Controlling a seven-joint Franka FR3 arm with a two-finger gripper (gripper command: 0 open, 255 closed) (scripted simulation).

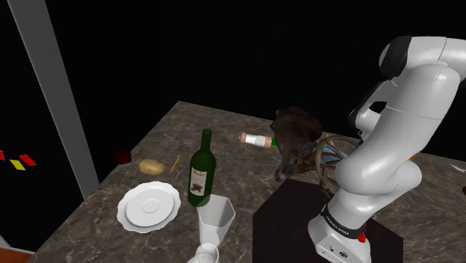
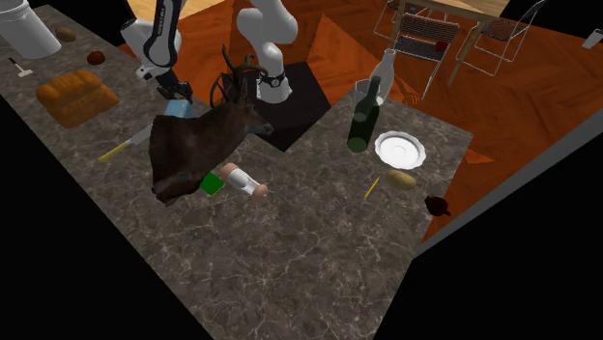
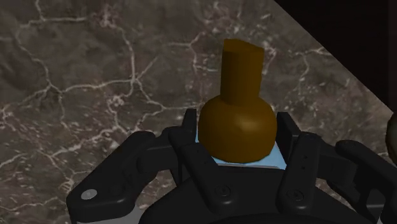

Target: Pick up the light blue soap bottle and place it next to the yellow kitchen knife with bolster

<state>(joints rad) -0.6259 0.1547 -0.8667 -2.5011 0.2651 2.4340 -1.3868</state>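
Claw [image 3: 236,137] grips the soap bottle [image 3: 238,105] by its light blue body, apparently above the worktop [image 3: 95,76], so it can be set beside the knife [image 2: 124,147], about eight o'clock from the claw in the second exterior view.

The white, rounded arm [image 1: 388,149] has dark joints, a red spot [image 1: 362,237] near its base and a black pincer [image 3: 236,135].

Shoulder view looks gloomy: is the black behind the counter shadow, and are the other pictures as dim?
Shoulder view: dim counter, and the black beyond it is an undrawn area, not shadow. Second exterior view: brighter, orange floor well lit. Wrist view: soft even light on the soap bottle, no glare.
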